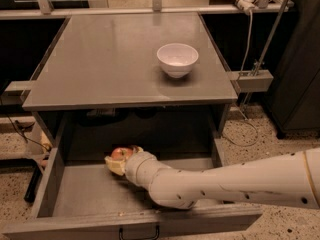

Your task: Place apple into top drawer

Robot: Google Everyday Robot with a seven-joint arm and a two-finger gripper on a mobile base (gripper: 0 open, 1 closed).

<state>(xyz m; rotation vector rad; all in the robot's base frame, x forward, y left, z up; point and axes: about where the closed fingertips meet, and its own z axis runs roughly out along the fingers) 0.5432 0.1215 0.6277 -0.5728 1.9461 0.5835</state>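
The top drawer (60, 169) is pulled open below the grey tabletop; its front panel with a dark loop handle (139, 232) runs along the bottom edge. My white arm reaches in from the right. My gripper (120, 160) is inside the drawer at its back left, shut on the red-orange apple (120, 153). The apple sits between yellowish fingers (114, 166), low over the drawer floor. I cannot tell whether the apple touches the floor.
A white bowl (177, 59) stands on the tabletop (110, 59), right of centre. A grey bracket (252, 79) and cables hang off the table's right side. Dark cabinets stand at far right. Speckled floor surrounds the table.
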